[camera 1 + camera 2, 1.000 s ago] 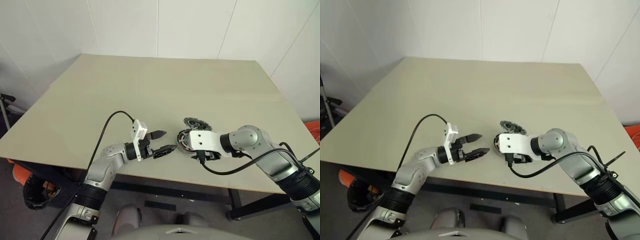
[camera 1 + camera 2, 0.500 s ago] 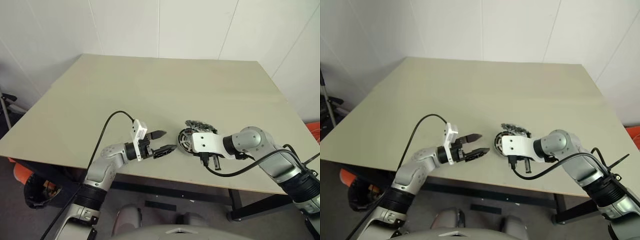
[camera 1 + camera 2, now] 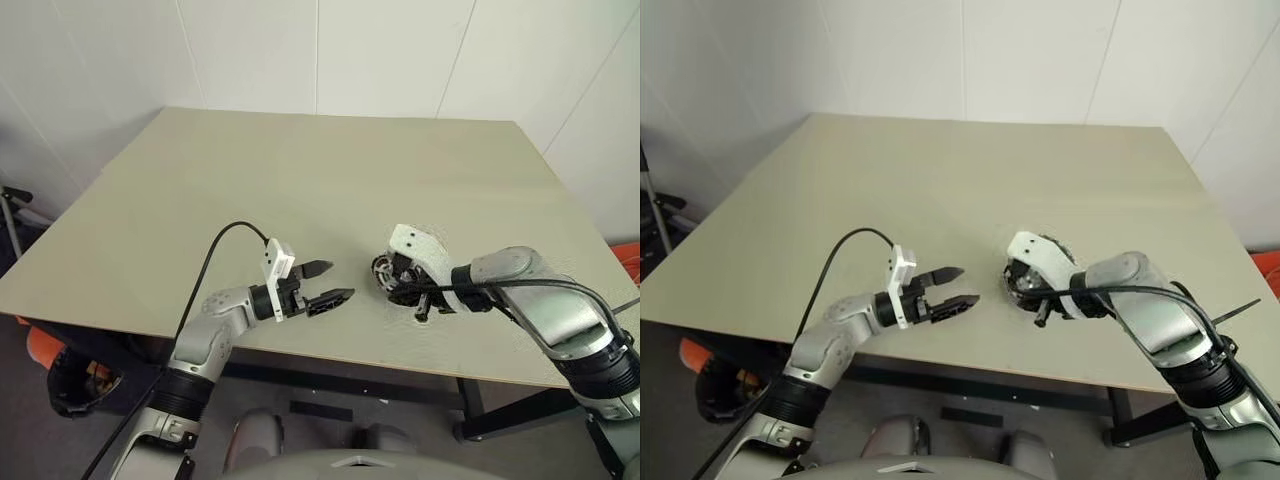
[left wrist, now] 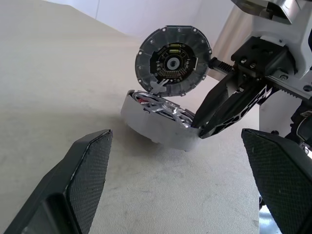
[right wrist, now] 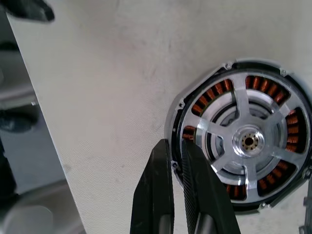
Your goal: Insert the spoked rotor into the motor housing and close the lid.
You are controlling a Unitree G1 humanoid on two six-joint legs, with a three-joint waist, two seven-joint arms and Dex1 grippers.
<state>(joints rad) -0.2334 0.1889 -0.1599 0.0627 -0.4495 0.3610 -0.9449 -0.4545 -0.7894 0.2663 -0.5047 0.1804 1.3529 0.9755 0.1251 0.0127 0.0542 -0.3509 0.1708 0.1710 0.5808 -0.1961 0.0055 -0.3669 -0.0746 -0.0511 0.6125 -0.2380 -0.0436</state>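
The motor housing (image 5: 204, 100), a grey cup with copper windings, lies on the table (image 3: 300, 170) near its front edge. The spoked rotor (image 5: 248, 141) sits inside it, silver spokes and hub facing up. The lid (image 4: 173, 61) stands upright, open, joined to the housing's far rim. My right gripper (image 5: 176, 145) is shut, pointing steeply down, with its tips pinching the housing's rim (image 4: 151, 122). My left gripper (image 3: 340, 280) hovers level to the left of the housing, open wide and empty, apart from it.
The housing sits close to the table's front edge (image 3: 330, 350). A black cable (image 3: 215, 250) loops up from my left wrist. A wide bare tabletop stretches behind and to the left. White walls stand beyond the far edge.
My right wrist has rolled and lifted slightly, so its fingers now point down at the housing instead of lying across it, and they have shut. The left arm has not moved.
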